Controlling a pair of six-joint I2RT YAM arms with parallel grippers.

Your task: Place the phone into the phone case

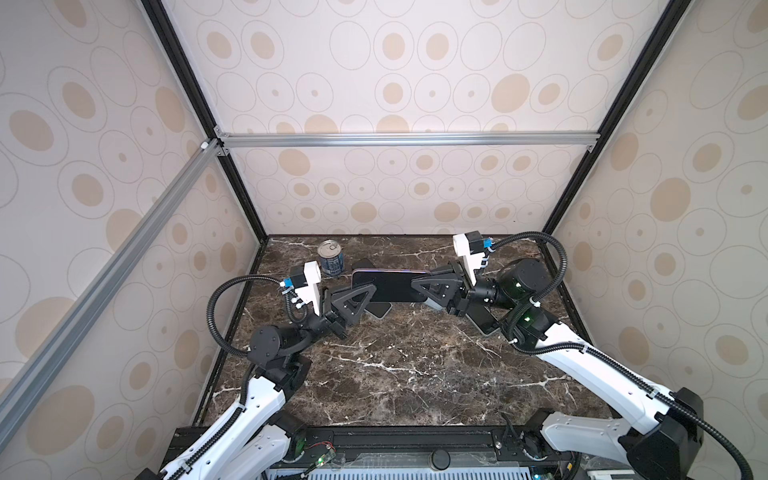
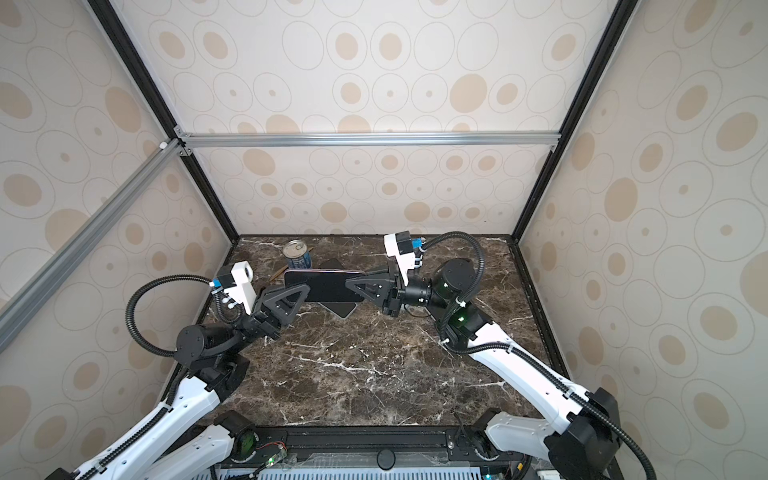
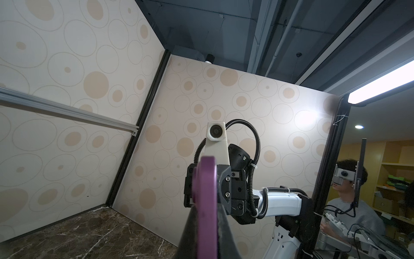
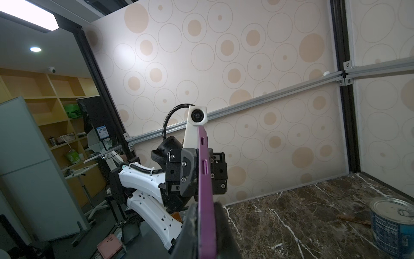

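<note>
The phone [image 1: 390, 286] [image 2: 324, 286], dark-faced with a purple rim, hangs level above the back of the table between both arms. My left gripper [image 1: 369, 291] [image 2: 304, 291] pinches its left end; in the left wrist view the purple edge [image 3: 206, 190] runs between the black fingers [image 3: 190, 224], which lie against both faces. My right gripper [image 1: 416, 285] [image 2: 350, 285] is shut on the right end; the phone's edge [image 4: 205, 179] shows its side buttons towards the left end. A dark flat slab [image 1: 380, 309] [image 2: 343, 309] lies on the table under the phone. Another slab with a pale rim [image 1: 484, 323] lies under the right arm. I cannot tell which is the phone case.
A blue tin can [image 1: 330, 259] [image 2: 297, 254] [image 4: 392, 226] stands upright at the back left, close behind the phone's left end. A thin brown stick [image 2: 276, 274] lies beside it. The marble table [image 1: 415, 374] is walled in on three sides by patterned panels.
</note>
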